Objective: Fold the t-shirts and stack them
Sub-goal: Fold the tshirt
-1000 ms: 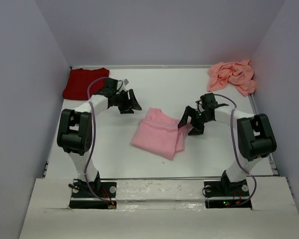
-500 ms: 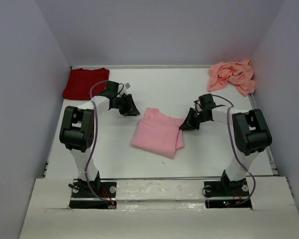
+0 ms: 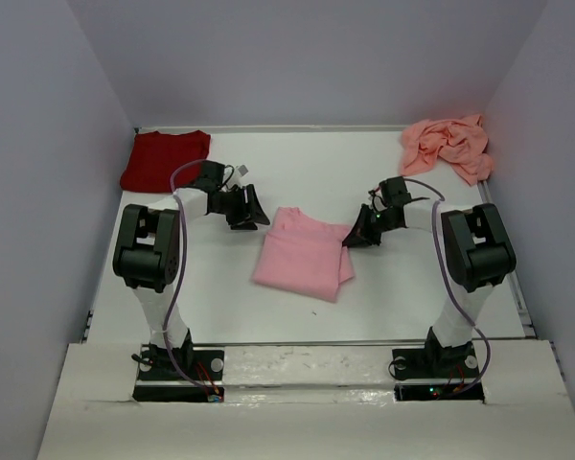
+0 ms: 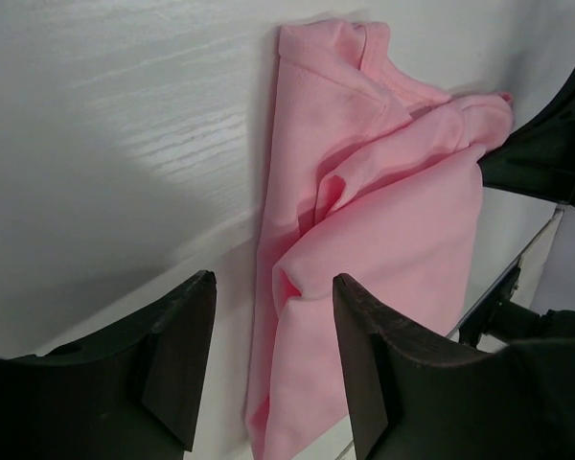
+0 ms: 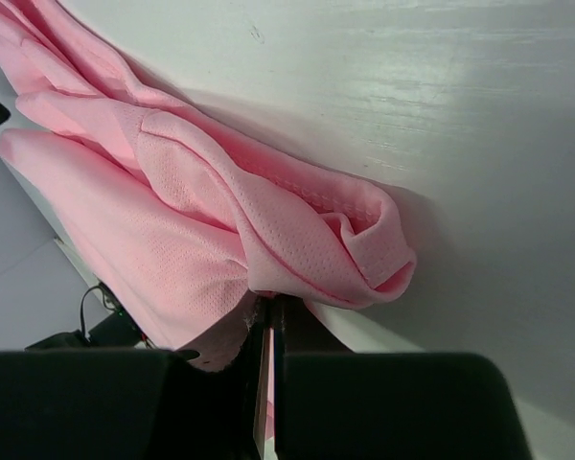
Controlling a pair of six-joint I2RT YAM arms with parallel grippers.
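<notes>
The light pink t-shirt (image 3: 302, 257) lies partly folded at the centre of the table (image 3: 307, 163). The right gripper (image 3: 359, 236) is pinched on its bunched edge at 3 o'clock. The left gripper (image 3: 252, 213) hovers at its 10 o'clock, fingers spread. The dark red t-shirt (image 3: 165, 159) lies flat in the table's 10 o'clock corner, and the salmon-pink t-shirt (image 3: 448, 144) is crumpled at 2 o'clock.

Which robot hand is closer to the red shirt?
Left. The left gripper hangs right of the dark red t-shirt; the right gripper is farther away, pinching the light pink t-shirt.

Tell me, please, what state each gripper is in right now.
Left gripper: open, holding nothing.
Right gripper: closed on a fold of the light pink t-shirt.
</notes>
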